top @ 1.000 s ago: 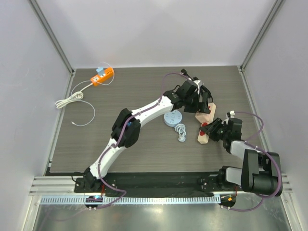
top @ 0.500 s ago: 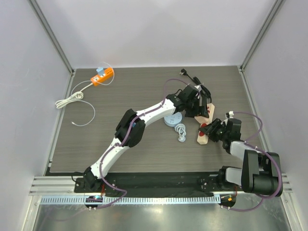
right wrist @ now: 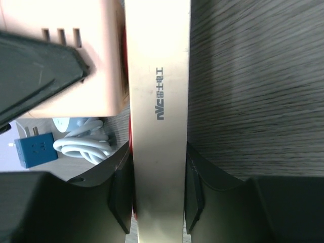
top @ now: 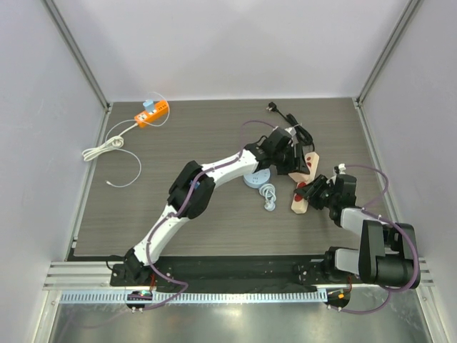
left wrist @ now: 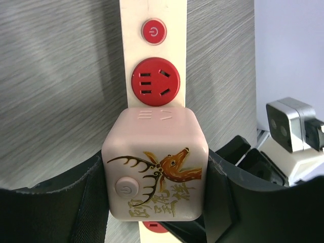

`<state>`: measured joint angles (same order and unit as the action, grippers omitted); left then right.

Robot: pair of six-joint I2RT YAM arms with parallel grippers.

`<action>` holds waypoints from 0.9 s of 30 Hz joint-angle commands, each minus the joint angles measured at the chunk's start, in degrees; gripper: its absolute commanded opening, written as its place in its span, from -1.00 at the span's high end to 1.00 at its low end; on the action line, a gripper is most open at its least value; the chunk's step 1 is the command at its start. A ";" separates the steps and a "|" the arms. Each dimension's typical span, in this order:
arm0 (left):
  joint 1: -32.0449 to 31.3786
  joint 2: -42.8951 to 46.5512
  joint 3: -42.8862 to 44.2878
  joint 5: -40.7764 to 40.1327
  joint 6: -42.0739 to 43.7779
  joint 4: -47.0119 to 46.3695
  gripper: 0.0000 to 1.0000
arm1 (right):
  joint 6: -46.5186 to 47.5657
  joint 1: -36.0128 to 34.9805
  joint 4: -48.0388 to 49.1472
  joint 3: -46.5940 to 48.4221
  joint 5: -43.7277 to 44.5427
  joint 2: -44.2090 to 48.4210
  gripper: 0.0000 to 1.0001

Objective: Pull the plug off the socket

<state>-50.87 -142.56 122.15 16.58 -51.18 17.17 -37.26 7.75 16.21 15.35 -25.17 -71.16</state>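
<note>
To the left of the left gripper point(left wrist: 156, 200), a broad stretch of table point(top: 143, 193) lies open. Only a round pale-blue device point(top: 255, 176), a coiled white cable point(top: 268, 194) and a black cord with its plug are found near its wrist. Between this gripper's fingers the pink cube plug point(left wrist: 154, 162) is seated on the beige power strip point(left wrist: 178, 55), with no gap visible beneath it, so the pull itself is judged not yet made. The jaws are drawn partway in and both pads appear pressed against the cube's flanks, though the firmness of the hold cannot be told. Just ahead of the fingertips a free red socket point(left wrist: 155, 83) is exposed on the strip. Further right, the right gripper point(right wrist: 158, 202) is clamped narrowly across the strip's socket face and back near its end, apparently as an anchor. What is left is judged to be drawing the cube straight off the strip's face while the strip is held down. Room is open above, but the side wall point(top: 421, 143) stands near the right gripper's right, so sideways travel there is judged tight.
</note>
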 commanded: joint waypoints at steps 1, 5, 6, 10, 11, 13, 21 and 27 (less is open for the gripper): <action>0.95 10.01 -7.59 0.12 -0.68 -10.74 1.00 | -0.53 2.52 1.81 2.05 2.32 -0.47 0.98; 1.92 16.60 -16.91 -0.40 -2.34 -19.43 1.00 | -1.85 5.34 2.86 1.17 0.74 -1.26 0.98; 1.92 19.22 -18.77 -0.75 -2.09 -22.50 1.00 | -1.68 5.26 2.34 1.43 0.91 -1.44 0.98; 1.92 22.85 -22.04 -2.69 -1.38 -23.76 1.00 | -1.15 5.35 1.38 1.96 1.79 -1.88 0.98; 1.74 23.12 -21.17 -3.04 -0.34 -20.98 1.00 | -0.98 5.35 0.94 2.22 2.05 -2.06 0.98; 1.48 23.47 -19.24 -4.09 1.33 -17.36 1.00 | -0.63 5.35 0.23 2.31 2.84 -2.06 0.98; 1.56 26.98 -26.86 0.28 -2.41 -25.90 1.00 | -0.62 5.35 -1.62 2.84 4.69 -1.44 0.98; 1.48 33.57 -33.28 -6.28 4.14 -23.50 1.00 | -0.89 5.52 -2.40 3.01 5.04 -1.80 0.98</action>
<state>-50.78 -122.39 89.80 8.01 -54.35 -4.97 -33.67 9.10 17.12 17.08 -38.94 -71.64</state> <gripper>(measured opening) 0.606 0.426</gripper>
